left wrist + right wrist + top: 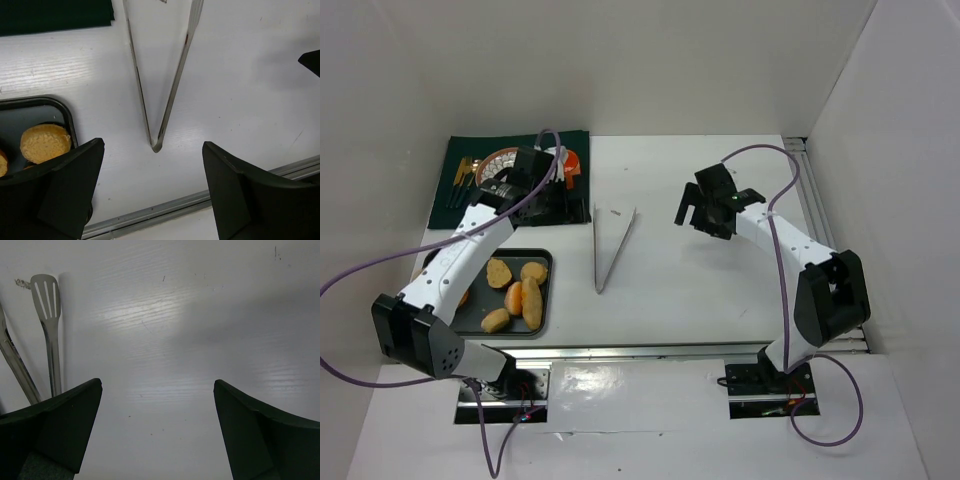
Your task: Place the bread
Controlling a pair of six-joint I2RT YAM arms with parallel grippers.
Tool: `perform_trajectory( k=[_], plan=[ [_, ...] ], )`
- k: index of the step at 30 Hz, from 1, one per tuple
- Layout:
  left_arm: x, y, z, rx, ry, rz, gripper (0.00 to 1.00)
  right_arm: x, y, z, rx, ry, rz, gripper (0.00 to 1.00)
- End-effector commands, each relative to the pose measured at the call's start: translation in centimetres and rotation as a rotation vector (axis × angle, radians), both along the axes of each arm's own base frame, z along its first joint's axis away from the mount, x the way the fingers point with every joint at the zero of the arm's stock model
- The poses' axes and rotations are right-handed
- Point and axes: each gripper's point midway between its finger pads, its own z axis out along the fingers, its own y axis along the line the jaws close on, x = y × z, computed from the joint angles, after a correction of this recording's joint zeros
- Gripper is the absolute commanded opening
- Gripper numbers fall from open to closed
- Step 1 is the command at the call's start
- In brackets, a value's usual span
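Observation:
Several golden-orange bread rolls [513,297] lie on a dark tray [542,326] at the front left; my left arm partly covers one. Some rolls [45,142] and the tray's corner [70,117] show in the left wrist view. My left gripper [560,200] [152,144] is open and empty. It hangs behind the tray at the edge of the green mat, apart from the rolls. My right gripper [692,218] [157,382] is open and empty above bare table at the right.
Metal tongs [610,245] [165,100] [47,315] lie in a V at the table's middle. A green mat [470,200] at the back left bears a plate [500,160], an orange cup [572,165] and cutlery [465,175]. White walls enclose the table.

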Motion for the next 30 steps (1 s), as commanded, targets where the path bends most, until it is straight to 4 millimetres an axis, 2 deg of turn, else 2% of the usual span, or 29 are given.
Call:
perform_trajectory(
  k=[1, 3, 7, 11, 14, 15, 16, 18, 19, 22, 24, 25, 30],
  plan=[
    [0.7, -0.7, 0.5, -0.013, -0.027, -0.002, 0.93, 1.4, -0.8, 0.9, -0.022, -0.053, -0.032, 1.00],
    [0.8, -0.4, 0.5, 0.000, -0.032, 0.010, 0.93, 0.7, -1.1, 0.3, -0.029, -0.038, -0.031, 1.00],
    [0.7, 0.0, 0.3, 0.019, -0.026, 0.025, 0.93, 0.5, -1.2, 0.4, -0.025, -0.046, -0.032, 1.00],
    [-0.5, 0.1, -1.5, 0.032, 0.025, 0.022, 0.95, 0.0, -1.0, 0.2, -0.007, -0.050, -0.021, 1.00],
    [-1.1, 0.2, -4.4, 0.078, 0.058, 0.058, 0.96, -0.2, -1.0, -0.2, 0.006, -0.062, -0.015, 1.00],
    [-1.6, 0.8, -6.6, 0.119, 0.095, 0.085, 0.96, -0.4, -0.8, -0.5, 0.012, -0.057, -0.010, 1.00],
    [-1.5, 0.1, -7.0, 0.101, 0.084, 0.086, 0.96, -0.6, -0.6, -0.6, 0.027, -0.063, 0.000, 1.00],
    [-1.9, 0.1, -10.0, 0.144, 0.140, 0.097, 0.96, -0.6, -0.3, -0.7, 0.044, -0.066, 0.011, 1.00],
    [-2.2, 0.0, -10.8, 0.166, 0.156, 0.107, 0.96, -0.7, -0.1, -0.8, 0.049, -0.062, 0.028, 1.00],
    [-3.0, -0.5, -13.0, 0.182, 0.215, 0.112, 0.97, -0.6, 0.0, -0.9, 0.046, -0.052, 0.028, 1.00],
    [-2.7, -2.1, -13.3, 0.154, 0.187, 0.073, 0.97, -0.8, -0.1, -1.2, 0.042, -0.044, 0.028, 1.00],
    [-3.2, -2.8, -14.0, 0.169, 0.205, 0.049, 0.97, -0.9, 0.0, -1.1, 0.047, -0.053, 0.042, 1.00],
    [-2.6, -4.8, -16.3, 0.189, 0.236, -0.012, 1.00, -1.1, 0.3, -1.7, 0.054, -0.043, 0.061, 1.00]
  ],
)
